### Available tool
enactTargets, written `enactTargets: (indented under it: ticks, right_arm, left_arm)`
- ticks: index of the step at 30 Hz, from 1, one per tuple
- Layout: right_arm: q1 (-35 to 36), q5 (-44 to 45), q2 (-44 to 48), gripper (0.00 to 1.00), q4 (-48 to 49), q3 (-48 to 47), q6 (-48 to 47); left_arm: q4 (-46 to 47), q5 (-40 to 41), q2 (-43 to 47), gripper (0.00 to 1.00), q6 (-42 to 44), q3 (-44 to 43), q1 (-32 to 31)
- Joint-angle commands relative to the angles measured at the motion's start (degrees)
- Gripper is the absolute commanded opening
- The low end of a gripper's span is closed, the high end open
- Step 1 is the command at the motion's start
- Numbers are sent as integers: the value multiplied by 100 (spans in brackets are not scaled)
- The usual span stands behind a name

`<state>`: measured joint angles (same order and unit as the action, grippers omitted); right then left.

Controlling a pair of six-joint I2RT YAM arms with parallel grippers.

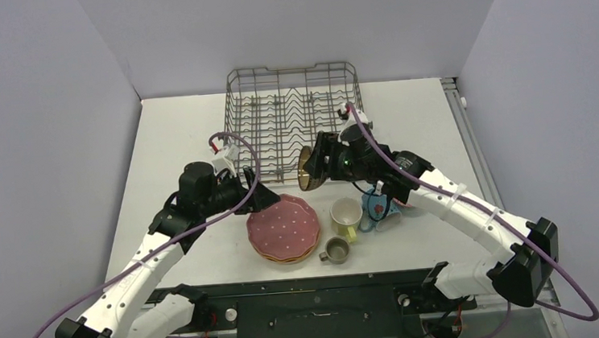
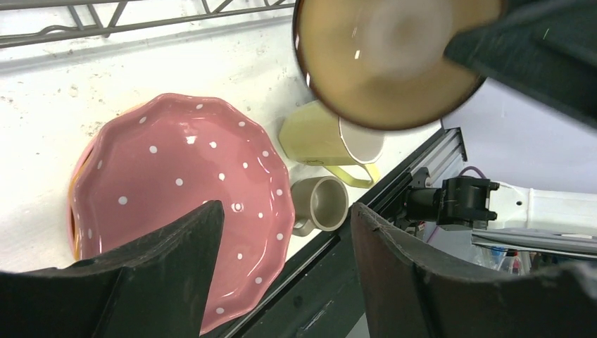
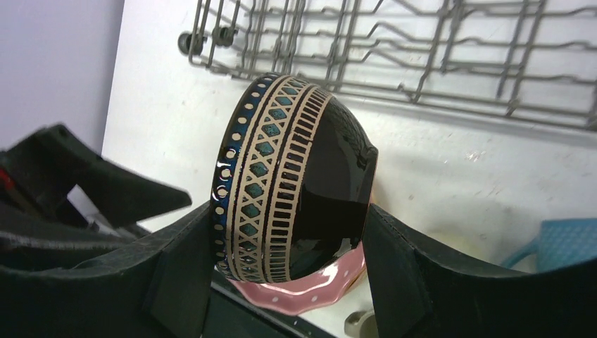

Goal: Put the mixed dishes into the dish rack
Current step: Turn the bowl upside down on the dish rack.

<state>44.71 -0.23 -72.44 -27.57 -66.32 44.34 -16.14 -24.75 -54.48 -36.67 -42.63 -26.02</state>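
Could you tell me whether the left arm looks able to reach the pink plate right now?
Probably yes. The left end effector is open right beside the pink plate, and nothing lies on the plate. The bowl held in the right end effector hangs to one side, seemingly clear.

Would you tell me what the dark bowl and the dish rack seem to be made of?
The dark bowl: probably glazed ceramic, glossy with sharp highlights and a painted band. The dish rack: grey metal wire, possibly coated, with a dull sheen.
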Motion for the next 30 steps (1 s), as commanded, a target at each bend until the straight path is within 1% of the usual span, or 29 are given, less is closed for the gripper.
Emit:
enactTargets:
  ticks: [1, 5, 8, 9, 19, 28, 30]
  right_arm:
    - [-412, 211, -256, 0, 96, -917, -554]
    - [-865, 443, -721, 0, -88, -1362, -848]
    - [-1047, 627, -1143, 0, -159, -1673, -1033]
    - [-1114, 672, -1260, 0, -217, -1908, -1156]
    - [-1471, 1483, -3139, 0, -810, -3634, -1984]
    - [-1604, 2267, -4651, 0, -1284, -5202, -2793]
    - [-1605, 2551, -4986, 0, -1406, -5530, -2994]
  left_arm:
    - [-372, 157, 174, 63, 418, -401, 44]
    - [-719, 227, 259, 64, 620, -515, 44]
    - [-896, 309, 361, 64, 754, -534, 44]
    - [-954, 320, 377, 64, 814, -535, 49]
    - [-1171, 333, 539, 64, 1117, -440, 69]
    - [-1092, 263, 642, 64, 1101, -206, 77]
    - [-1100, 268, 662, 64, 1100, -190, 79]
